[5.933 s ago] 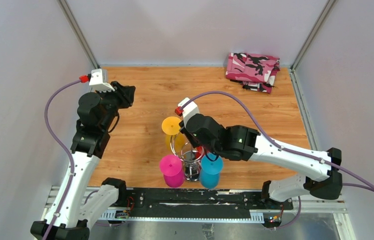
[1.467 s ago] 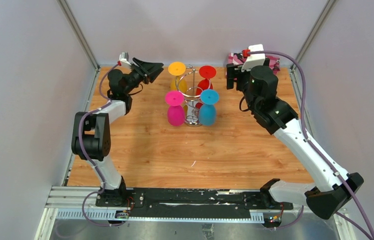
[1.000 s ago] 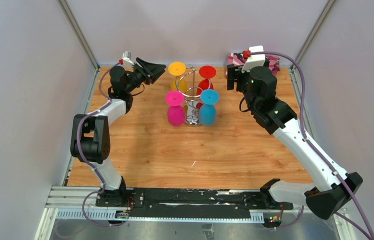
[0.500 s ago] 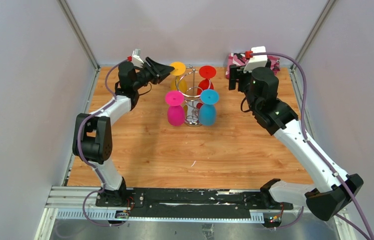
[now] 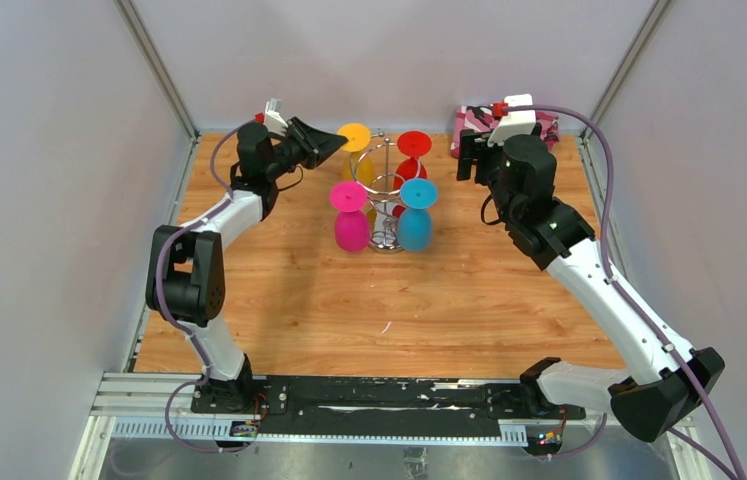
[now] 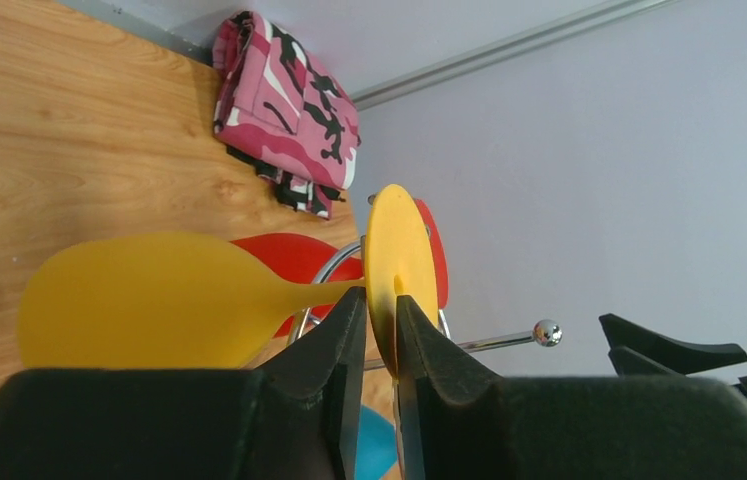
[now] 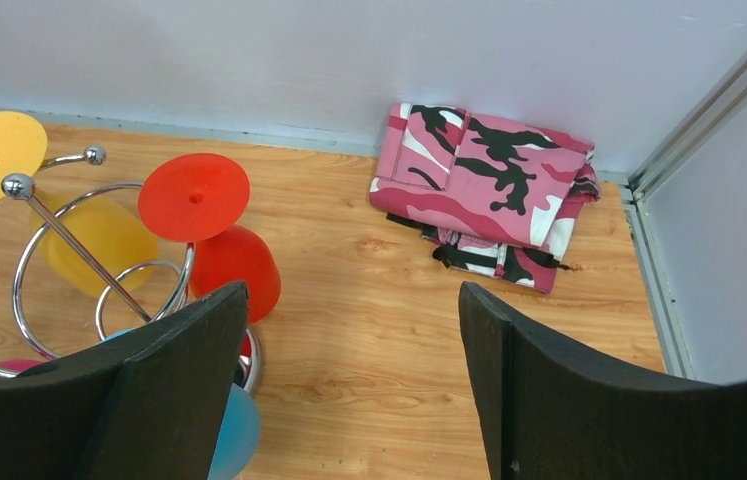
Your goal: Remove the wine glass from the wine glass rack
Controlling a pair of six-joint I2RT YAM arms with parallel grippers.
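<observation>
The chrome wine glass rack (image 5: 386,185) stands at the back middle of the table with several coloured glasses hanging upside down. The yellow wine glass (image 5: 354,136) hangs on its far left hook. My left gripper (image 5: 334,145) reaches in from the left. In the left wrist view the left gripper (image 6: 379,305) is closing on the edge of the yellow foot disc (image 6: 399,240), one finger on each face, and the yellow bowl (image 6: 149,295) hangs to the left. My right gripper (image 7: 349,300) is open and empty, hovering right of the rack (image 7: 49,225).
Pink (image 5: 349,215), blue (image 5: 415,215) and red (image 5: 413,145) glasses hang on the same rack. A folded pink camouflage cloth (image 5: 539,125) lies in the back right corner. A ball-tipped rack arm (image 6: 546,332) sticks out beside the left fingers.
My left gripper moved right to the yellow glass's foot and its jaws are closing onto the disc. The right arm has moved away and up, its gripper now open.
</observation>
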